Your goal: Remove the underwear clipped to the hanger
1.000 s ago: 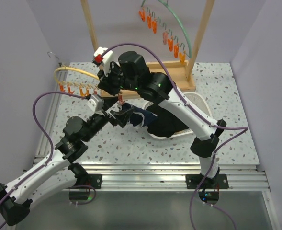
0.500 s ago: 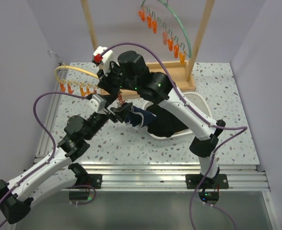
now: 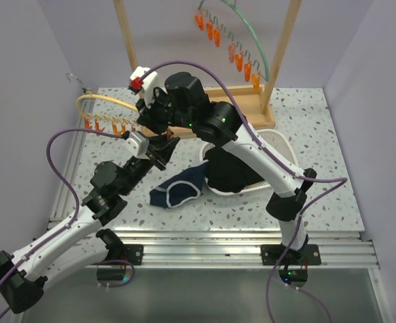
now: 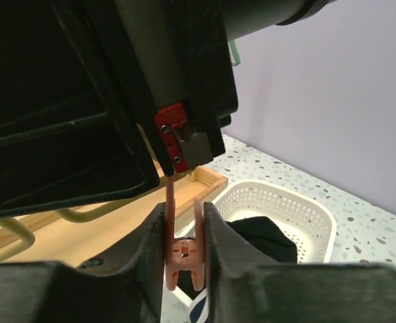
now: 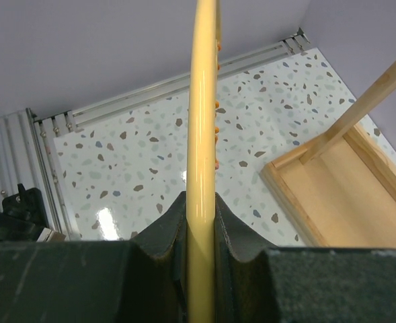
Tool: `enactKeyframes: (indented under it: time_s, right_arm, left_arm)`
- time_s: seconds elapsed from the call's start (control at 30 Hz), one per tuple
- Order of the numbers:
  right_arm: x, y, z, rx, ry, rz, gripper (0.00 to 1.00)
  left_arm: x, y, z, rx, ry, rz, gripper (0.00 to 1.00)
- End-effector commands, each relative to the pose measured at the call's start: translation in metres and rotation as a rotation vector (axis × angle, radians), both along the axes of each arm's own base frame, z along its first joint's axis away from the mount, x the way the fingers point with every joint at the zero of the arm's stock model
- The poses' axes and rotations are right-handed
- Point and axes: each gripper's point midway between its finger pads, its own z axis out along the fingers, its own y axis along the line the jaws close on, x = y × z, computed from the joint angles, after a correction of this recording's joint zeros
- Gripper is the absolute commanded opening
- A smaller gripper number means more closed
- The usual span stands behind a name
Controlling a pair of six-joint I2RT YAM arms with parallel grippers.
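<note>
With the left end effector (image 4: 184,225) squeezing the orange plastic clip (image 4: 183,259) and the right end effector (image 5: 201,202) gripping the yellow curved hanger (image 5: 202,87), we should unclamp slowly.

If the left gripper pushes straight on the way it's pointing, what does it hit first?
Probably the right arm's black housing, just beyond the orange clip the left gripper pinches; depth is unclear.

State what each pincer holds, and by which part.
The left pincer squeezes an orange clip by its two sides; the right pincer grips the yellow hanger by its bar.
</note>
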Motion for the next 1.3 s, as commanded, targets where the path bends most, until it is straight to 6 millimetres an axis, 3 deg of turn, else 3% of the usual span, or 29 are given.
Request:
enactKeyframes:
  time_s: [0.0,0.03,0.13,0.2,0.3,0.5,0.57,0.6,0.67,0.7,0.77,0.93,1.1,1.13,1.2,1.27]
  right_arm:
    - [-0.006,-0.002,0.046,0.106,-0.100,0.028,0.00]
    - [-0.005,-0.002,0.045,0.099,-0.105,0.027,0.00]
    - [-0.002,-0.008,0.048,0.077,-0.145,0.018,0.00]
    - [0.002,-0.013,0.050,0.062,-0.177,0.000,0.00]
    - [0.008,-0.025,0.058,0.065,-0.196,-0.026,0.00]
    - [0.033,-0.067,0.074,0.096,-0.186,-0.108,0.00]
    - [0.041,-0.092,0.085,0.109,-0.195,-0.144,0.00]
    - [0.044,-0.097,0.078,0.091,-0.187,-0.149,0.00]
    - [0.046,-0.126,0.092,0.102,-0.212,-0.191,0.00]
    - [0.049,-0.132,0.084,0.082,-0.207,-0.196,0.00]
    - [0.056,-0.158,0.090,0.089,-0.219,-0.244,0.00]
    - [0.071,-0.218,0.110,0.134,-0.251,-0.367,0.00]
    - [0.087,-0.239,0.127,0.190,-0.262,-0.431,0.00]
    - [0.101,-0.241,0.125,0.196,-0.257,-0.452,0.00]
    - [0.107,-0.241,0.137,0.239,-0.266,-0.455,0.00]
    - [0.122,-0.234,0.134,0.247,-0.254,-0.454,0.00]
  left_arm:
    - [-0.010,0.004,0.037,-0.063,-0.086,-0.015,0.35]
    - [-0.010,0.004,0.034,-0.056,-0.074,-0.016,0.48]
    - [-0.012,0.013,0.030,-0.064,-0.057,0.012,0.77]
    - [-0.018,0.021,0.029,-0.071,-0.058,0.022,0.87]
    - [-0.024,0.029,0.019,-0.052,-0.035,0.035,0.93]
    - [-0.029,0.046,-0.005,0.005,0.039,0.087,0.96]
    - [-0.032,0.054,-0.007,0.012,0.046,0.110,0.96]
    - [-0.030,0.060,-0.013,0.019,0.068,0.138,1.00]
    - [-0.034,0.066,-0.009,-0.007,0.073,0.147,1.00]
    - [-0.034,0.068,-0.011,-0.006,0.083,0.155,1.00]
    - [-0.036,0.074,-0.007,-0.030,0.097,0.172,1.00]
    - [-0.032,0.091,-0.016,-0.015,0.185,0.263,1.00]
    - [-0.035,0.097,-0.020,0.017,0.218,0.281,1.00]
    - [-0.036,0.099,-0.022,0.020,0.221,0.289,1.00]
    - [-0.035,0.103,-0.027,0.039,0.230,0.310,1.00]
    - [-0.037,0.107,-0.029,0.050,0.231,0.321,1.00]
